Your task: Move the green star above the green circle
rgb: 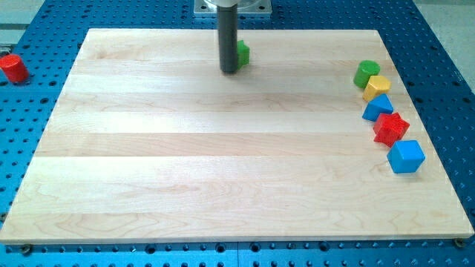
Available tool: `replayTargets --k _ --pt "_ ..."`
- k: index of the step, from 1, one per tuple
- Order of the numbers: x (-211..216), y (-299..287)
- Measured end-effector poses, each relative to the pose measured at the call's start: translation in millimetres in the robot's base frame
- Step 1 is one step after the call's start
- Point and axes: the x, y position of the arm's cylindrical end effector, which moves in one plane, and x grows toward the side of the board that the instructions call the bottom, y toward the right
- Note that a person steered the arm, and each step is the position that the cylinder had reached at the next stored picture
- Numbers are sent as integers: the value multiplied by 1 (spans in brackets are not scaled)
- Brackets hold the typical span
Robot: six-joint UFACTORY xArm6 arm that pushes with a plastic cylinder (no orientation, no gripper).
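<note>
The arm carries no pincer, only a dark rod, so there is nothing to report as spread, pressed together or pinching. My tip rests on the bench at the far edge, near the middle. It sits just left of a green block and appears to touch it. That placement fits a push to the right, in my judgement, since the green circle lies far right.

The circle heads a slanting row along the right edge. Toward the near side follow a yellow block, a blue block, a red star and a blue cube. Each sits close against its neighbour. Bare bench remains on the far side of the circle, which is where the star has to end up.

The rod hides most of the green block. Its star shape cannot be confirmed, and I take it for the green star only because no other candidate shows. Whether the tip truly touches it is also uncertain. The rod's upper part is cut off at the top. A red cylinder stands off the bench at far left.
</note>
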Motion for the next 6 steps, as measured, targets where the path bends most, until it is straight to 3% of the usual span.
replayTargets --k 1,2,3,4,5,6 --pt "-20 -46" --pt "-37 -11" --pt "-37 85" --pt "-47 134" --pt "-64 121" --pt "-45 141"
